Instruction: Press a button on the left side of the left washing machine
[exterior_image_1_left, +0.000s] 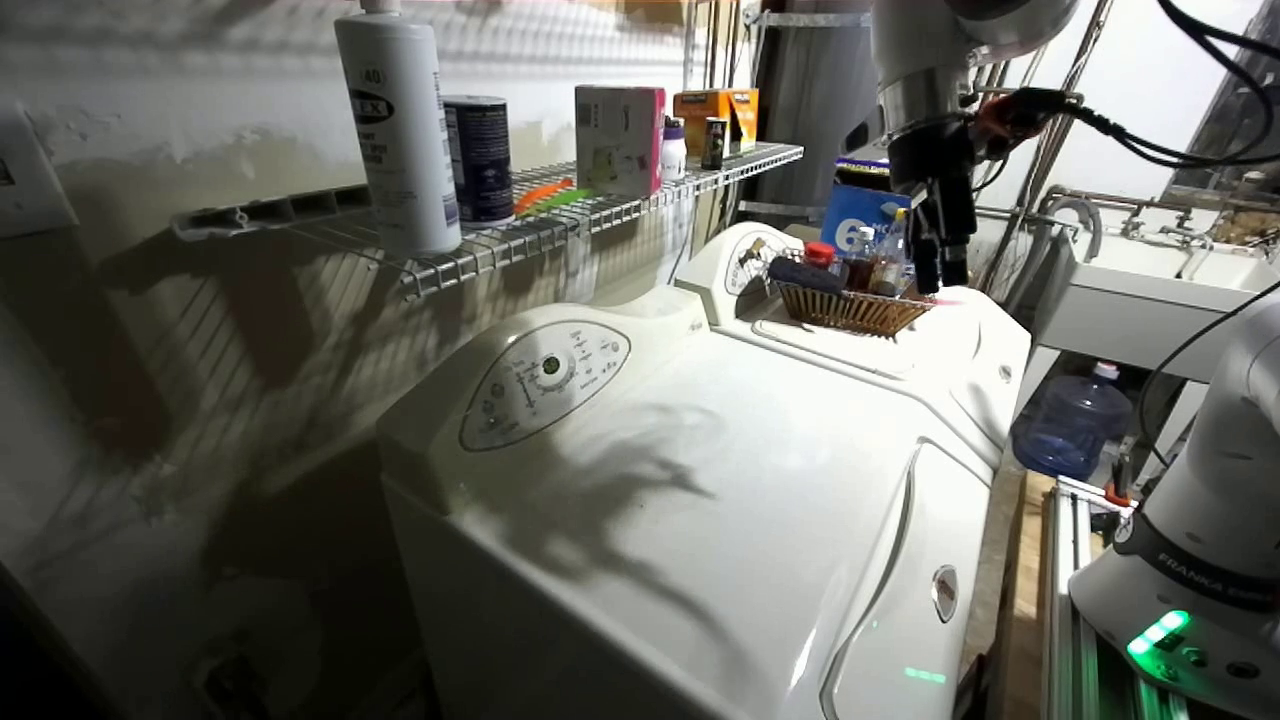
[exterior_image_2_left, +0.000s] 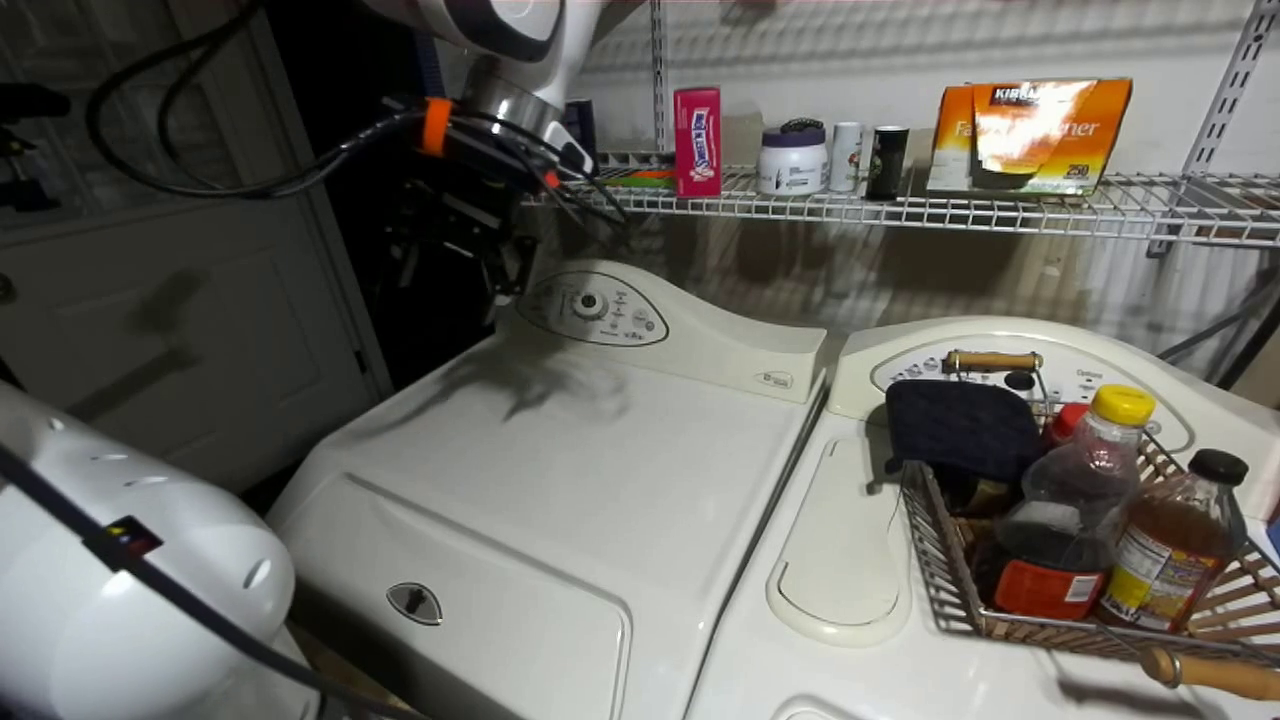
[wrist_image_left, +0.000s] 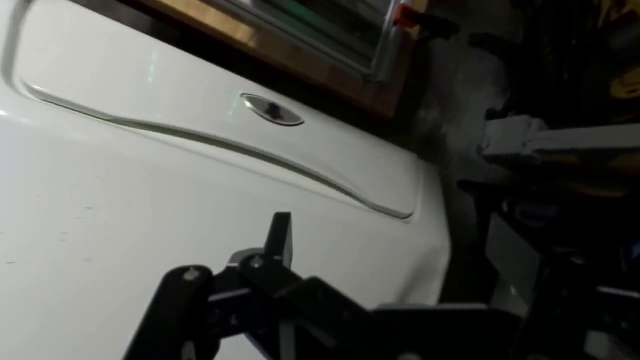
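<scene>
Wire shelf (exterior_image_2_left: 960, 210) behind; beneath the gripper (exterior_image_1_left: 941, 278) — jaws standing well apart — lies the left washing machine (exterior_image_1_left: 720, 450).

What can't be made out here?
Glossy white left washing machine: lettering on oval white panel, too small in both exterior views.
Second white machine: oval panel, partly hidden by dark navy cloth pad in an exterior view.
Tall white plastic bottle: top, cut off by an exterior view's edge.

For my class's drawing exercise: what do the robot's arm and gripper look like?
The arm has smooth, rounded white casings, a silver collar and a dark base band lettered FRANKA above green lights. The gripper is black with slim, jointed fingers. Black cables loop beside the arm; an orange band shows near the collar.
</scene>
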